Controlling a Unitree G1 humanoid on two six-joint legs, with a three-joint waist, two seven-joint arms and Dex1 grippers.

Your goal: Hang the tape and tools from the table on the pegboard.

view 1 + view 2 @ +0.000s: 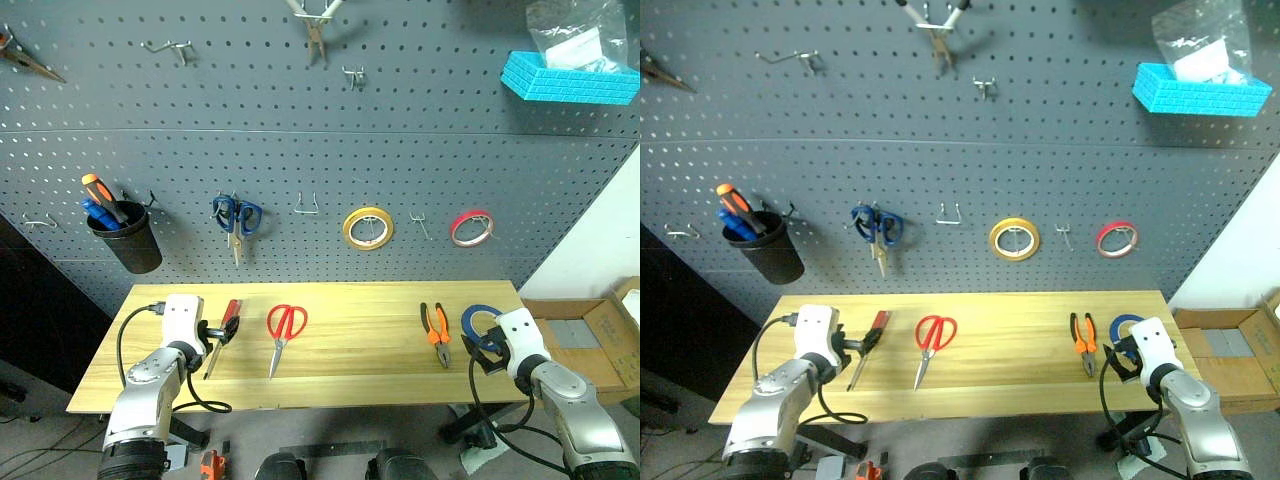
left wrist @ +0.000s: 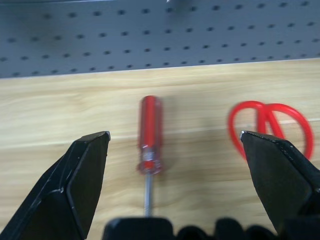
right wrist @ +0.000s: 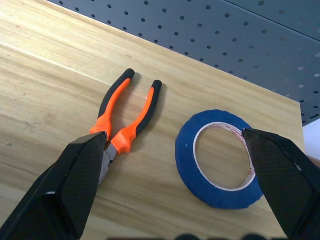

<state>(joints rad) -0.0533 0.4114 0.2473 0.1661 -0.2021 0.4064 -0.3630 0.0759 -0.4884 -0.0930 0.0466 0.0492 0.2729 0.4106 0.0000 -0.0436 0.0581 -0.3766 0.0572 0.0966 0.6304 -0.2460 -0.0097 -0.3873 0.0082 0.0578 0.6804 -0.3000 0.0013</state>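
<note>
Blue tape (image 3: pixel 218 159) lies flat at the worktop's (image 1: pixel 360 360) lower right, just beside the pliers (image 3: pixel 125 120). Your right gripper (image 3: pixel 175 165) hovers wide open and empty; straddle the ring's rim squarely. The left gripper (image 2: pixel 175 155), equally open and empty, faces the screwdriver (image 2: pixel 150 135).

Head views wide; wrist views close above table (image 1: pixel 350 370)

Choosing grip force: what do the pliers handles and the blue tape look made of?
Pliers: handles look like matte orange-and-black rubbery plastic sleeves; the metal head is mostly hidden behind a finger. Blue tape: thin matte paper-like roll, probably masking tape, on a pale inner core.
</note>
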